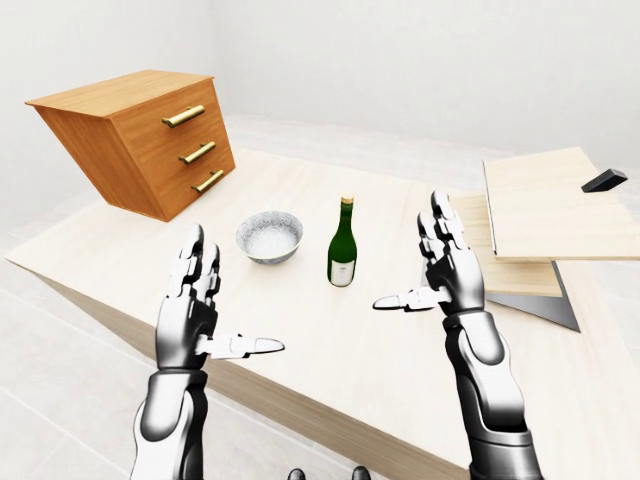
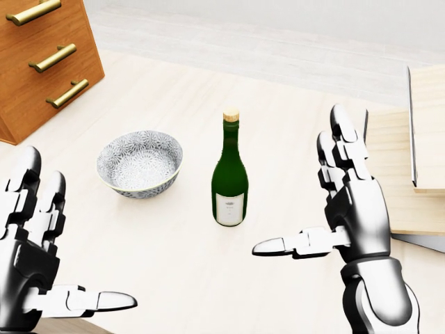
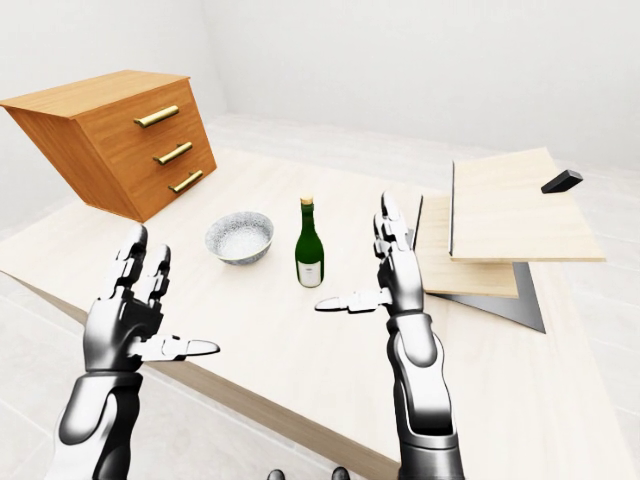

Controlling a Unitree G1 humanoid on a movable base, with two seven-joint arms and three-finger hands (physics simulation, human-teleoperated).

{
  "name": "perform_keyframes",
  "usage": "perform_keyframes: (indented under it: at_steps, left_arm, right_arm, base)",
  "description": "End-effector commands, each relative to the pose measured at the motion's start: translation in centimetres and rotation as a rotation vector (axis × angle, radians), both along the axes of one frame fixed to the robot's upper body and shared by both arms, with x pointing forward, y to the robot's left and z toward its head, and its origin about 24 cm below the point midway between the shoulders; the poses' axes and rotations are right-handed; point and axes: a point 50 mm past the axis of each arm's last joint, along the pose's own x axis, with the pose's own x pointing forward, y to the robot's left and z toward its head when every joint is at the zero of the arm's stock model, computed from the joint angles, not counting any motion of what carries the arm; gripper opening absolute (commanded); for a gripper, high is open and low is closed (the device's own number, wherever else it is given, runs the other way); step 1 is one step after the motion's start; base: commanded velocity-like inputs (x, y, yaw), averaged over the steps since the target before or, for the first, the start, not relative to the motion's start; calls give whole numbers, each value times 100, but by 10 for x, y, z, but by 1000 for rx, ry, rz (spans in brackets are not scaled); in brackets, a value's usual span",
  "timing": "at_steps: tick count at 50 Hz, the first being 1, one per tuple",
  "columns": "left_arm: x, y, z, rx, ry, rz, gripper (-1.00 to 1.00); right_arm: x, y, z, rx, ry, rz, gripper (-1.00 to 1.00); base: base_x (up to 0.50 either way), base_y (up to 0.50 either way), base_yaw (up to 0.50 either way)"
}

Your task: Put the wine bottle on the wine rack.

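A dark green wine bottle (image 2: 230, 175) with a white label and tan cap stands upright on the pale wooden table (image 2: 278, 111), mid-view. My right hand (image 2: 327, 209) is open to the right of the bottle, thumb pointing toward it, a short gap between them. At the lower left my left hand (image 2: 49, 257) is open too, holding nothing. The wine rack (image 1: 540, 225), a stack of light wooden boards on a dark base, sits at the right in the left-eye view.
A patterned grey bowl (image 2: 139, 163) rests left of the bottle. A tilted wooden drawer chest (image 1: 140, 140) with brass handles stands at the upper left. A small black block (image 1: 604, 181) lies on the rack's top board. The table's near edge (image 1: 270, 390) runs beneath my hands.
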Motion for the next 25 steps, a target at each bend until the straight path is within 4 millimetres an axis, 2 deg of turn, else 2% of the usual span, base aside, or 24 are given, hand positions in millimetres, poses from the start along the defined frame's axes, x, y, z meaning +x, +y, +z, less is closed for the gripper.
perform_keyframes:
  at_steps: [1, 13, 25]
  left_arm:
    - [-1, 3, -4, -1, 17, 7, 100]
    - [-3, 8, -4, -5, 16, 17, 100]
    - [-4, 12, -4, -4, 19, 23, 100]
  right_arm:
    - [12, -3, 5, 53, -12, 9, 100]
    - [37, -1, 4, 114, 23, 23, 100]
    - [53, 4, 4, 133, 55, -13, 100]
  base:
    - [0, 0, 0]
    - [0, 0, 0]
    - [0, 0, 0]
